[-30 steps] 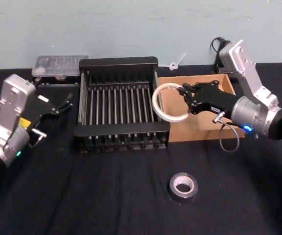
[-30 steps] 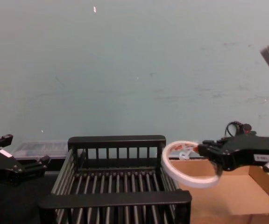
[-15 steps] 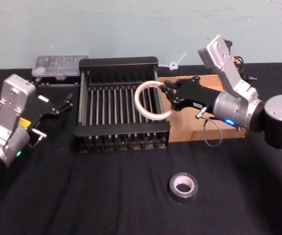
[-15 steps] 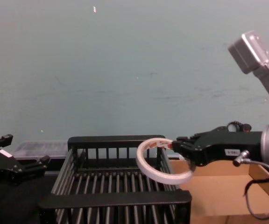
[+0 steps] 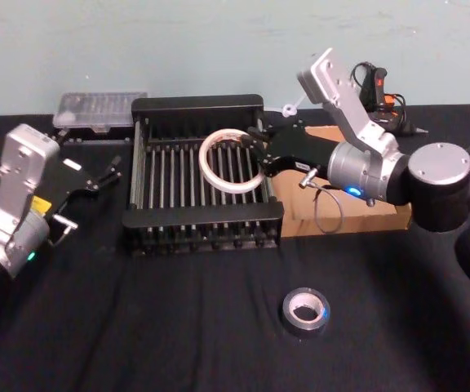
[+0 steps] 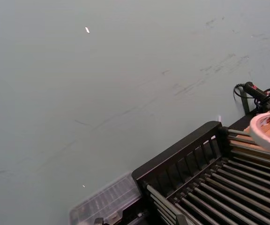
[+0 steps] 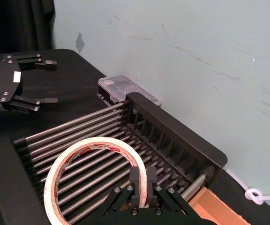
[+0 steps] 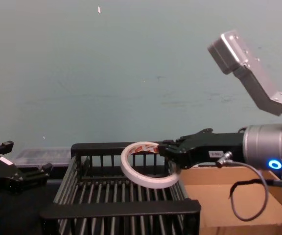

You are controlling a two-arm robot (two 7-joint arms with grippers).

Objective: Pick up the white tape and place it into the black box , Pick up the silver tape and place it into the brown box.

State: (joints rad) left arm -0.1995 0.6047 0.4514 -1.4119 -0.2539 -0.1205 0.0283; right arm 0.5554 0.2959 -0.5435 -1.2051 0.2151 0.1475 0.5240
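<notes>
Black cloth covers the counter (image 5: 178,327), where the right end effector (image 5: 257,153), clamped on the white tape (image 5: 229,161), has swung from over the brown box (image 5: 365,219) at 3 o'clock to above the black box (image 5: 194,104), ready for release, while the left end effector (image 5: 96,175) idles with fingers spread at 9 o'clock.

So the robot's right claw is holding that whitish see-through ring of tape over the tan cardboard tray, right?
Not quite. The right gripper holds the whitish translucent tape ring over the black slatted plastic crate, not the tan cardboard tray beside it; the head view shows this.
</notes>
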